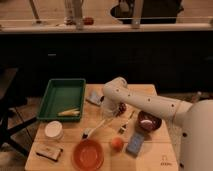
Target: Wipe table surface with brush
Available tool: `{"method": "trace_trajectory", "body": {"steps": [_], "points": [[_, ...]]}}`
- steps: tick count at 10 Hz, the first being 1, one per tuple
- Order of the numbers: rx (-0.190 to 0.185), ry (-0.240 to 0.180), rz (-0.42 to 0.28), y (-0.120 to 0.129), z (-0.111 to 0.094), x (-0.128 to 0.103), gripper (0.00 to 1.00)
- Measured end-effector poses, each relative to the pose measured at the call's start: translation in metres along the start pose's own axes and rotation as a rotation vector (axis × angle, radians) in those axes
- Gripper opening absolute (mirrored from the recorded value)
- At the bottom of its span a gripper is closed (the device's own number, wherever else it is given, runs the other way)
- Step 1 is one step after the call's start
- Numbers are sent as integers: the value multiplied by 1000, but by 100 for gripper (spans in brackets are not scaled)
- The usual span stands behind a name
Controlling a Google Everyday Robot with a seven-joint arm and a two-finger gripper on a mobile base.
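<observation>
Crowded tan table (100, 117) in a dim room.

Near edge: orange bowl (88, 154), blue sponge (135, 143). Mid-table, the white-handled brush (97, 127) lies slanted, bristles down-left; the tool (108, 113) sits at its upper end, grip cannot be told. Far left: green tray (62, 98); behind, dark cabinets.

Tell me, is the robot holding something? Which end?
It looks like the gripper, over the middle of the table surface, holds the brush by the top of its white handle, though the grip itself is hidden.
</observation>
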Motion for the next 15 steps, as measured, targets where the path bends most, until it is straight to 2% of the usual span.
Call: {"method": "trace_trajectory", "body": {"steps": [3,5,9,12,15], "points": [[5,6,29,-2,-2,10,0],[2,28,62,0,-3,21,0],[-34,73,130,12,-5,46,0],[-56,113,133,-4,-13,56,0],[-45,119,95,-26,-22,45,0]]}}
